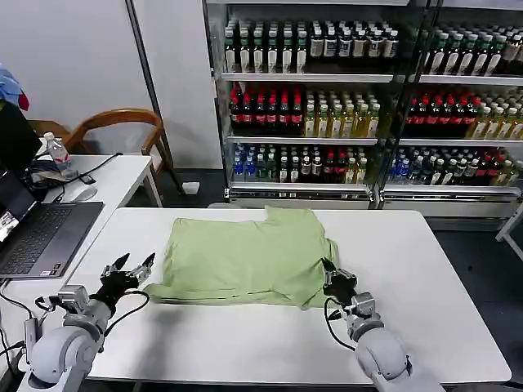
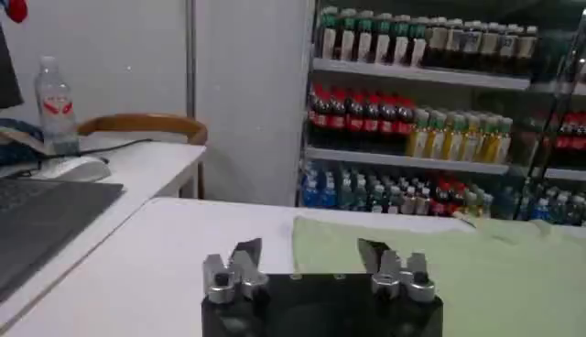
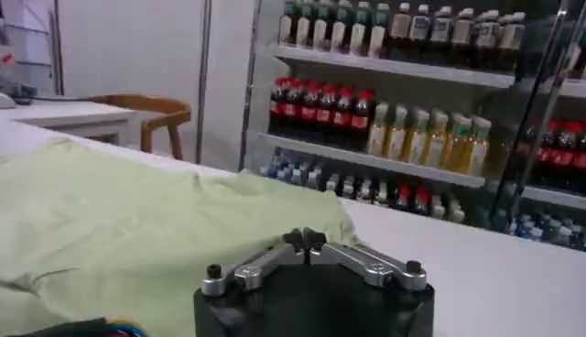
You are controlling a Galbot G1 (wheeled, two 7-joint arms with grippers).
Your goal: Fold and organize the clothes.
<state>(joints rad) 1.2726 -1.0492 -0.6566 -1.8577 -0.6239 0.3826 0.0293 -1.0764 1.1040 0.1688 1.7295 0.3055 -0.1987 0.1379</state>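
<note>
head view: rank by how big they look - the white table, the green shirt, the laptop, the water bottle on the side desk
1. white table, largest.
2. green shirt.
3. laptop, cut off by the view's edge, so only its visible part counts.
4. water bottle, smallest, though it stands farther from the camera.

Polo shirt lay folded, so collar, buttons and chest print were hidden. Right gripper sat at the shirt's right edge with fingertips together; whether cloth was pinched between them couldn't be told. In the right wrist view the shirt ran off the frame edge. Laptop was cut by the head view's left edge. Bottle labels on the shelves were too small to read.
</note>
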